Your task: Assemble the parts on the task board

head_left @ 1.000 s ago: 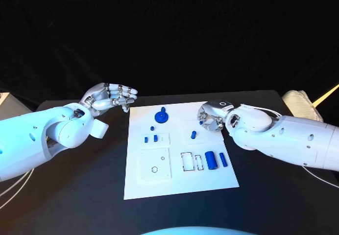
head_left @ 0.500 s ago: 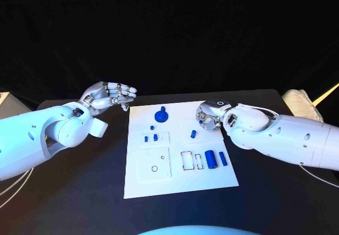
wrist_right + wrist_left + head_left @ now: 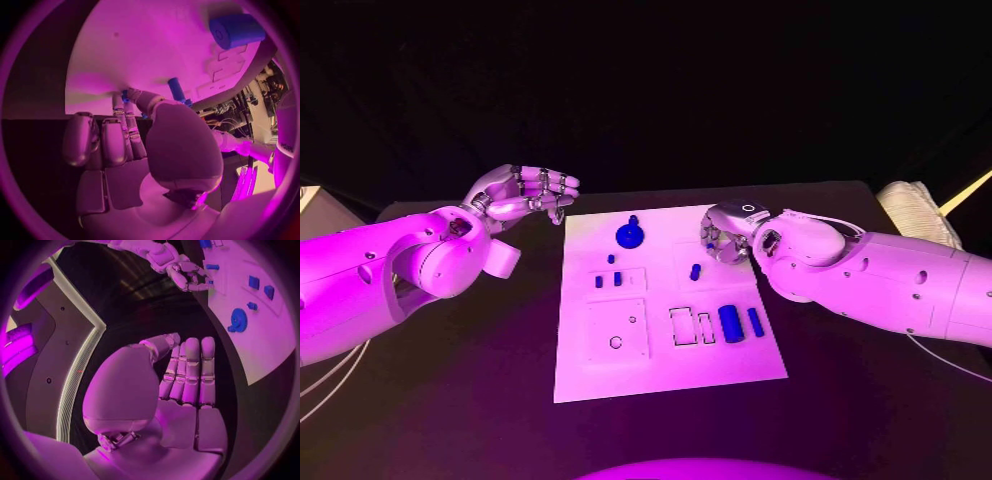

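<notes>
Right hand [image 3: 723, 243]: slid slightly farther along the task board [image 3: 668, 375] right edge; fingers curled, whether pinching a part unclear.
Left hand [image 3: 527, 195]: unchanged, curled empty, off board's far-left corner.
Parts: blue gear [image 3: 630, 236] on board's far end; assembly barely begun.

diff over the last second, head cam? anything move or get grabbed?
The right hand has crept slightly toward the far edge of the task board; whether it holds a part can't be told. The left hand stays raised off the board, fingers curled. The blue parts, including the round one, lie where they were.
</notes>
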Motion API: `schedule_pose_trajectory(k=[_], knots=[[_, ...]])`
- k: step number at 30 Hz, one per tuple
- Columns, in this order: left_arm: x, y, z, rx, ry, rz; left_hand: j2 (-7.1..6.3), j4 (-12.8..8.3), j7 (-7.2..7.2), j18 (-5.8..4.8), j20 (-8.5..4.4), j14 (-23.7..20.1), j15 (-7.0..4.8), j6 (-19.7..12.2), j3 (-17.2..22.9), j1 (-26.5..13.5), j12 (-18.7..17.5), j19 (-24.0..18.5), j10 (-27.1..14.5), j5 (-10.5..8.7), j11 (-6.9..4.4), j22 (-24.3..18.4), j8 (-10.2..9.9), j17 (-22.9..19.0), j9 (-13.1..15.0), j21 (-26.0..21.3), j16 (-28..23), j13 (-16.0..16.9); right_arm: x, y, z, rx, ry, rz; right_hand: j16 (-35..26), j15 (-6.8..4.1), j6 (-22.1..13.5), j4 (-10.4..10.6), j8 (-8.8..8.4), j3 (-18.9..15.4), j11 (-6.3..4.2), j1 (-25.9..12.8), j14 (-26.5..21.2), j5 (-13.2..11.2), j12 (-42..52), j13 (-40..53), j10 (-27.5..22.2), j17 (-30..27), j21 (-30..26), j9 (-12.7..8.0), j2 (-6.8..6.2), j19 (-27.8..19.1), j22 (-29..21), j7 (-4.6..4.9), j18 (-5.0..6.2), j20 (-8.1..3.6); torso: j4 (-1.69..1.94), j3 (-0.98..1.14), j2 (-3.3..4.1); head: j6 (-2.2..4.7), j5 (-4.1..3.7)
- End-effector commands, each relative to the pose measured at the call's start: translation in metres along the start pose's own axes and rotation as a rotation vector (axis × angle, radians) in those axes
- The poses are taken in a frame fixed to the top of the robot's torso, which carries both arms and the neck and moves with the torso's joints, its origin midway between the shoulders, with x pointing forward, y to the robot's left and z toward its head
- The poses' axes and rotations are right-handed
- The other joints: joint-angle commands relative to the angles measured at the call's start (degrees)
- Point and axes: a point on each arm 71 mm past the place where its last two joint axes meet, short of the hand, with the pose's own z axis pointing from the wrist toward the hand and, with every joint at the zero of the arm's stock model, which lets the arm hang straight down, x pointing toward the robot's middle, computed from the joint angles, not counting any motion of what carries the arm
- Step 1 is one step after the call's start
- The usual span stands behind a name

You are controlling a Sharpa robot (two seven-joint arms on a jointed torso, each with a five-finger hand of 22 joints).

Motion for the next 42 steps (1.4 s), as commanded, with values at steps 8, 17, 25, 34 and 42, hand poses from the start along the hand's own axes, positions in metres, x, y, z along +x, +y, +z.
schedule_pose_trajectory(k=[8, 17, 25, 34, 42], knots=[[0.0, -0.001, 0.0, 0.009, 0.004, -0.009, 0.09, -0.08, 0.35, 0.86, 0.37, -0.32, 0.11, -0.23, -0.48, -0.62, 0.38, -0.03, -0.44, 0.13, -0.1, -0.09, 0.39, -0.02, -0.08, -0.39, -0.07, 0.11, 0.018, 0.005, -0.004, 0.028, 0.03, -0.023, 0.66, -0.78, 0.48, -1.63, 1.03, 1.62, -1.31, 1.15, 2.51, -0.44, 0.18, 1.07, 2.53, -0.18, 1.93, 1.38, 2.02, 0.8, 2.04, -0.18, -1.48, -0.55, 0.0, -0.01, -0.03, -0.09, -0.11], [-0.001, -0.001, 0.0, 0.009, -0.003, -0.006, 0.09, -0.17, 0.36, 0.87, 0.39, -0.28, 0.12, -0.34, -0.5, -0.58, 0.5, 0.03, -0.59, 0.15, -0.08, -0.11, 0.41, -0.01, -0.09, -0.38, -0.01, 0.15, 0.011, 0.004, -0.008, 0.024, -0.068, 0.011, 0.88, -0.83, 0.56, -2.07, 1.21, 2.13, -1.36, 1.03, 2.54, -0.55, 0.05, 1.27, 2.83, -0.12, 3.01, 1.71, 1.92, 1.18, 3.14, -0.22, -1.72, -0.63, -0.03, 0.02, -0.09, -0.07, -0.05], [-0.004, 0.0, 0.0, 0.006, -0.009, -0.003, 0.06, -0.2, 0.38, 0.87, 0.41, -0.26, 0.14, -0.43, -0.55, -0.62, 0.57, 0.07, -0.77, 0.15, -0.05, -0.12, 0.43, 0.0, -0.1, -0.38, 0.04, 0.18, 0.001, 0.003, -0.014, 0.008, -0.159, 0.079, 1.06, -0.84, 0.59, -2.21, 1.27, 2.31, -1.37, 0.88, 2.58, -0.78, -0.03, 1.35, 2.94, 0.0, 3.31, 1.86, 1.85, 1.28, 3.45, -0.22, -1.78, -0.65, -0.07, -0.01, -0.12, 0.09, -0.11], [-0.006, 0.001, 0.001, 0.003, -0.015, -0.001, 0.06, -0.2, 0.4, 0.86, 0.42, -0.26, 0.16, -0.47, -0.58, -0.66, 0.61, 0.08, -0.89, 0.15, -0.03, -0.13, 0.45, 0.01, -0.11, -0.39, 0.06, 0.19, -0.012, -0.003, -0.022, -0.003, -0.212, 0.16, 1.16, -0.84, 0.57, -2.27, 1.29, 2.38, -1.35, 0.78, 2.59, -0.94, -0.12, 1.4, 2.95, 0.06, 3.48, 1.95, 1.8, 1.32, 3.64, -0.18, -1.82, -0.65, -0.13, -0.03, -0.22, 0.45, -0.13], [-0.007, 0.001, 0.001, 0.002, -0.019, -0.001, 0.06, -0.2, 0.4, 0.86, 0.42, -0.26, 0.16, -0.47, -0.58, -0.66, 0.61, 0.08, -0.89, 0.15, -0.03, -0.13, 0.45, 0.01, -0.11, -0.39, 0.06, 0.19, -0.023, 0.002, -0.032, -0.045, -0.246, 0.228, 1.3, -0.83, 0.54, -2.29, 1.29, 2.42, -1.34, 0.74, 2.61, -1.02, -0.17, 1.41, 2.95, 0.22, 3.72, 1.99, 1.81, 1.41, 3.88, -0.15, -1.87, -0.65, -0.06, -0.02, -0.11, 0.8, -0.05]])
